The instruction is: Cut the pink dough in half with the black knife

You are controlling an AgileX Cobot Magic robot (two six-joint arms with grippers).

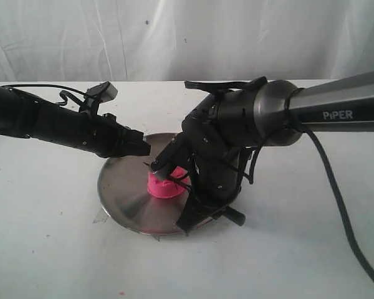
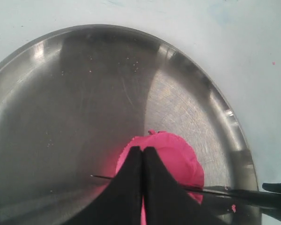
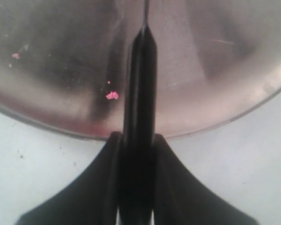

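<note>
The pink dough (image 1: 164, 185) sits as one round lump on a round metal plate (image 1: 121, 187). My right gripper (image 1: 191, 215) reaches down at the plate's near edge. In its wrist view it (image 3: 138, 136) is shut on the handle of the black knife (image 3: 140, 79). The thin blade (image 2: 215, 190) lies level across the dough (image 2: 178, 157), with its tip past the lump. My left gripper (image 1: 148, 150) hangs just behind and left of the dough. Its fingers (image 2: 143, 149) are shut with nothing between them, their tips over the lump. Whether they touch it I cannot tell.
Pink crumbs (image 3: 112, 95) lie on the plate (image 3: 61, 56) near its rim. The plate rests on a white table (image 1: 50, 237) backed by a white curtain. A black cable (image 1: 336, 199) trails from the right arm across the table.
</note>
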